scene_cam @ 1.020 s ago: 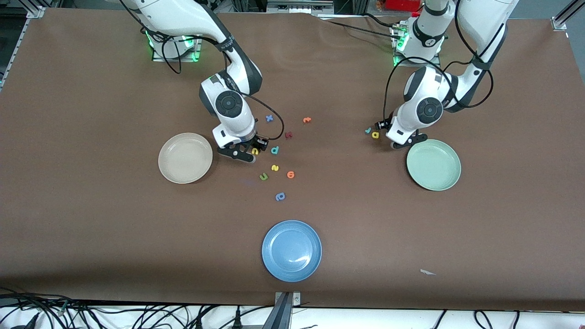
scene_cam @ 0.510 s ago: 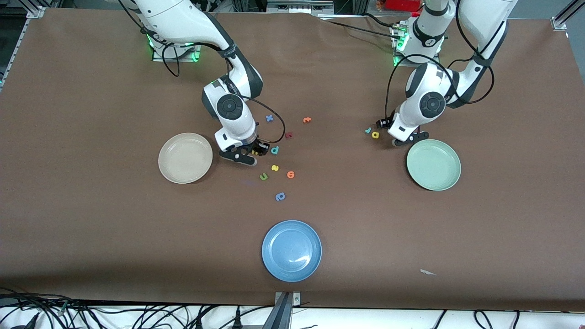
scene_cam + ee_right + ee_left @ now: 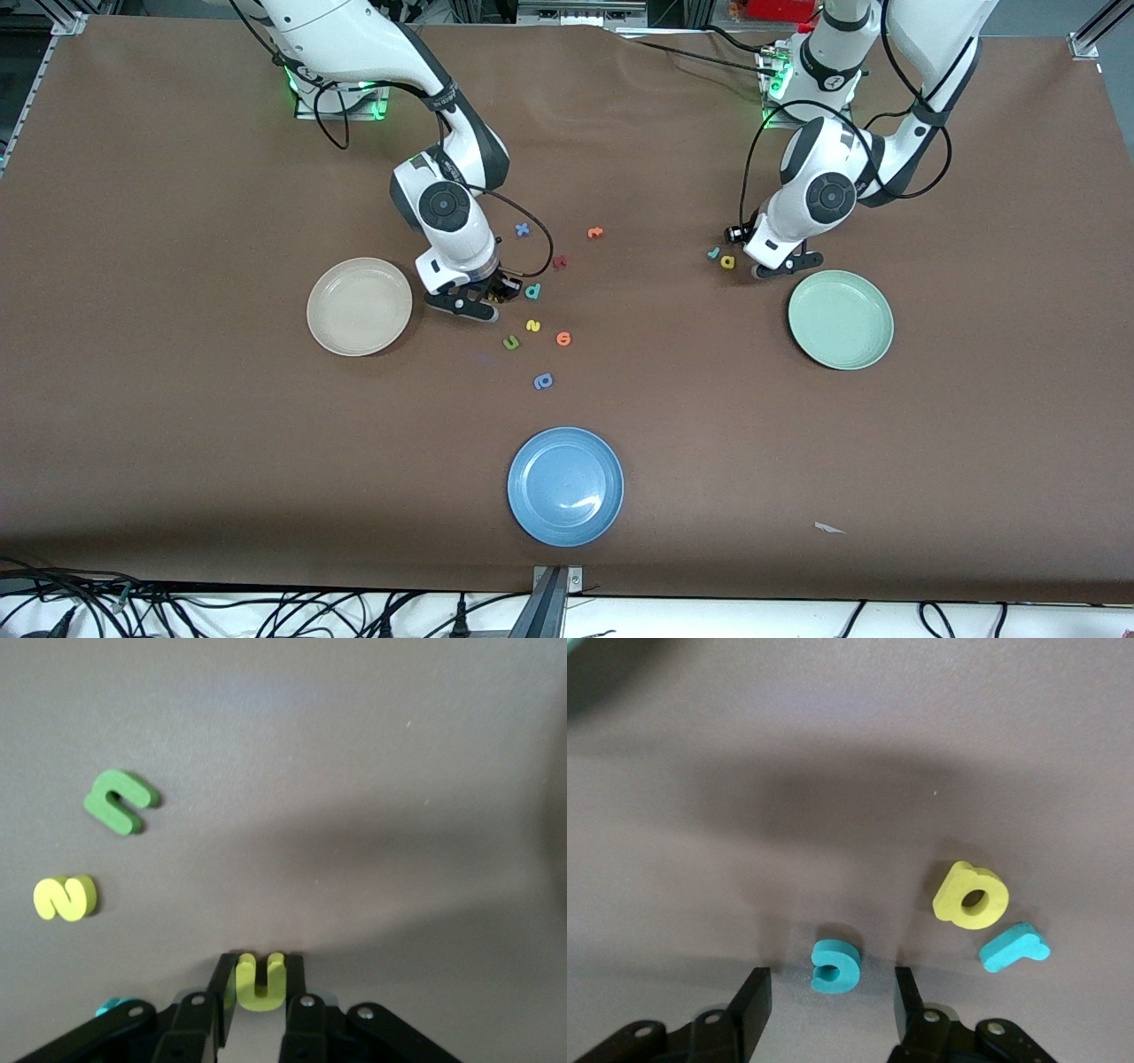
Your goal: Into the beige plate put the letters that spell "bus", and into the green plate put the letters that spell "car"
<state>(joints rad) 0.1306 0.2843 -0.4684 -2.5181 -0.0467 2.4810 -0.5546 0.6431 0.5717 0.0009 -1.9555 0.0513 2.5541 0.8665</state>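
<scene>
In the right wrist view my right gripper (image 3: 260,961) is shut on the yellow u (image 3: 260,981) down at the table, beside the beige plate (image 3: 359,307). The yellow s (image 3: 65,897) and teal b (image 3: 532,291) lie close by. My left gripper (image 3: 829,985) stands open low over the table, one finger on each side of the teal c (image 3: 834,966) without touching it. The yellow a (image 3: 971,896) and teal r (image 3: 1014,947) lie just beside it. The green plate (image 3: 840,319) sits a little nearer the front camera than these letters. Both plates hold nothing.
A green u (image 3: 511,343), an orange letter (image 3: 563,338) and a darker blue letter (image 3: 543,381) lie near the s. A blue x (image 3: 522,229), another orange letter (image 3: 595,233) and a dark red one (image 3: 559,261) lie toward the bases. A blue plate (image 3: 565,486) sits near the front edge.
My right gripper's fingers have closed on the yellow u. My left hand has shifted slightly away from the green plate, over the teal c.
</scene>
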